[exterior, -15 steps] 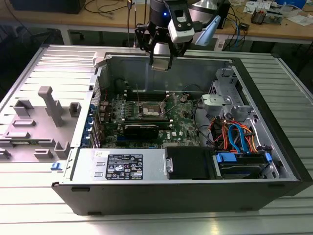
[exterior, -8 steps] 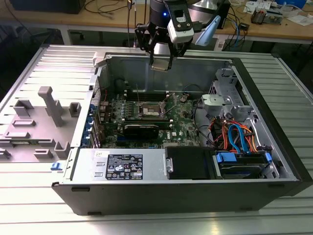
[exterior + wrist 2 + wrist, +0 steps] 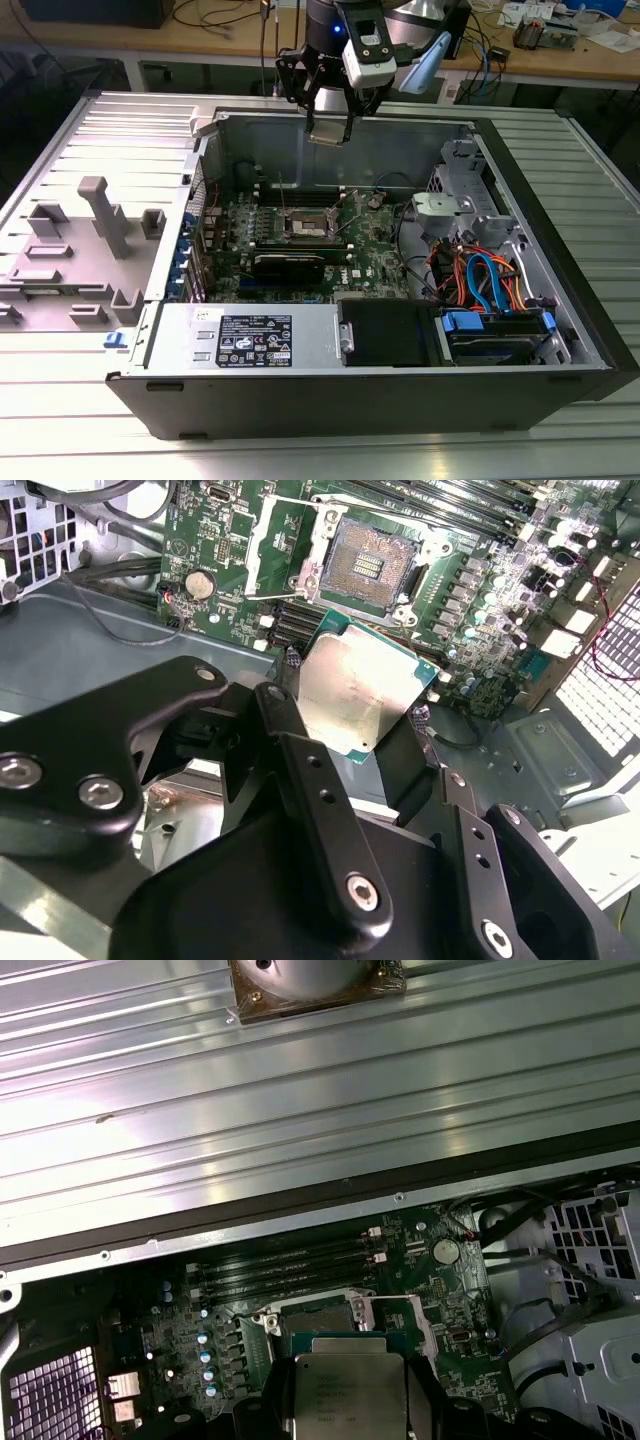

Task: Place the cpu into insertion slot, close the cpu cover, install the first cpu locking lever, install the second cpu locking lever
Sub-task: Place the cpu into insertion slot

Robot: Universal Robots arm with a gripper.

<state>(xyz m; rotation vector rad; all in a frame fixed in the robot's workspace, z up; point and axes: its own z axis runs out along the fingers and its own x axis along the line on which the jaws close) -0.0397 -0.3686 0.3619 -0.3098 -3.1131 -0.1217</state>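
Grey sheet metal formed the near wall of the open computer case (image 3: 330,400), which lay on its side on a ribbed metal table (image 3: 60,400). Just behind that wall sat a labelled silver plate (image 3: 250,335) and a black rectangular block (image 3: 385,330). Blue and orange cables (image 3: 480,280) crowded the bay at the exterior view's right. Grey plastic fixtures (image 3: 95,240) stood on the table at the exterior view's left, beside the case.

Farther in lay the green motherboard (image 3: 300,255), with the insertion slot (image 3: 305,225) near its middle. Long black memory slots (image 3: 280,1260) ran just beyond the socket. The slot was unfilled, its dark pin field exposed in the second wrist view (image 3: 375,565). The cpu cover (image 3: 275,545) was swung open to one side of the socket, and green board showed through its square window.

The gripper (image 3: 328,128) hung high over the far part of the case, well above the board. Its black fingers (image 3: 290,730) were clenched on opposite edges of the cpu (image 3: 360,690). The chip's silver-grey top faced both wrist cameras, and a thin green border showed at its rim. In the first wrist view the held cpu (image 3: 348,1395) overlapped the socket (image 3: 315,1312) in the picture, while remaining apart from it.

Wooden benches (image 3: 560,50) strewn with cables stood beyond the case
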